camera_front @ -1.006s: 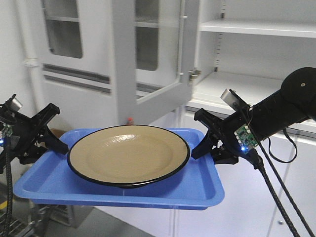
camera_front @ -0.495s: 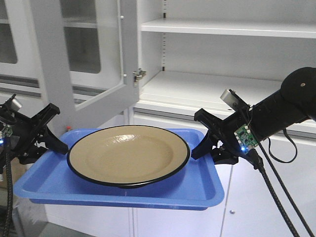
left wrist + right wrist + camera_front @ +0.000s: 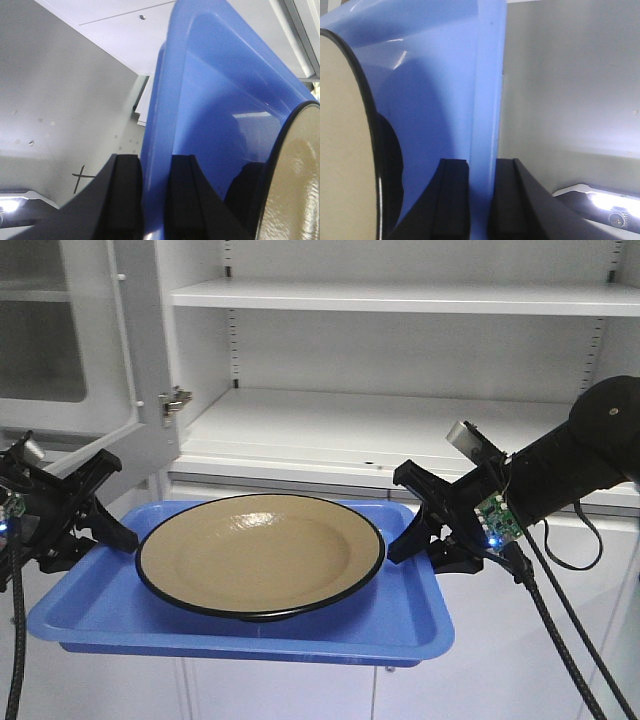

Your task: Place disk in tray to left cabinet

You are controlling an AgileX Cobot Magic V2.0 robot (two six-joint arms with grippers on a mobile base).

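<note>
**Two-arm carry of the loaded tray toward the cabinet.** The left gripper (image 3: 112, 530) is clamping the left short lip of the blue tray (image 3: 250, 638), and the right gripper (image 3: 405, 522) is clamping the opposite lip. In each wrist view the black jaws are pressing on either side of the blue wall (left gripper (image 3: 155, 200), right gripper (image 3: 481, 200)), so both are grasping the tray and nothing else. The tan disk (image 3: 260, 552) is lying flat in the middle of the tray, its black rim reaching close to both long sides and ending near each gripper. The tray is hanging in the air, roughly level. The cabinet (image 3: 450, 350) is standing behind the tray. Its lower shelf (image 3: 400, 425) is lying behind and somewhat above the tray's far lip, and its open door (image 3: 110, 360) is standing behind the tray's left end.

**Judged step:** transport, with the tray not yet set on the shelf. To do it well, both arms should be raising the tray together until its underside is clearing the shelf edge. They should be holding both lips at equal height so the disk is not sliding. They should also be advancing at one common speed so the lips are not twisting in the jaws. The tray's left end needs watching against the door.
</note>
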